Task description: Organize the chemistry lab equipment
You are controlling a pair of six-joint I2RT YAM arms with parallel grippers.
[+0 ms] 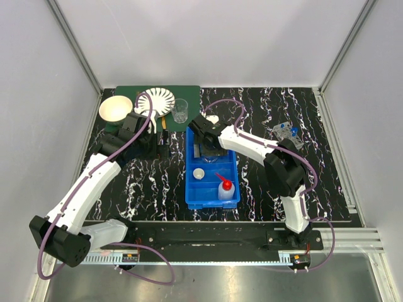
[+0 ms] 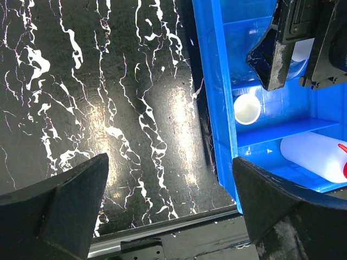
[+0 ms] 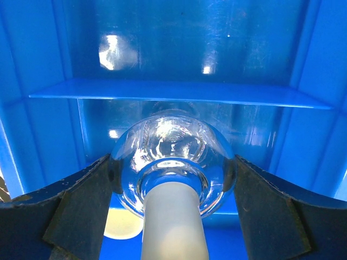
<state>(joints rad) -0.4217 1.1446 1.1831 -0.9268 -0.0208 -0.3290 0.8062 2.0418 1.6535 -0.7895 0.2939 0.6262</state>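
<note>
My right gripper [image 1: 208,148] [image 3: 172,162] reaches into the second compartment from the back of the blue bin [image 1: 189,189]. It is shut on a clear round glass flask [image 3: 173,138] with a frosted neck, one finger on each side of the bulb. A white red-nozzled squeeze bottle [image 1: 226,189] [image 2: 314,154] lies in the bin's front compartment. A small round cup [image 1: 199,173] [image 2: 246,108] lies in the one behind it. My left gripper [image 1: 162,146] [image 2: 169,160] is open and empty over the table, left of the bin. A small clear beaker [image 1: 181,111] stands at the back.
A striped white plate [image 1: 157,100] and a cream bowl [image 1: 115,108] sit on a green mat [image 1: 189,94] at the back left. A clear tube rack with blue-capped tubes [image 1: 288,134] lies at the right. A small white item [image 1: 213,118] lies behind the bin.
</note>
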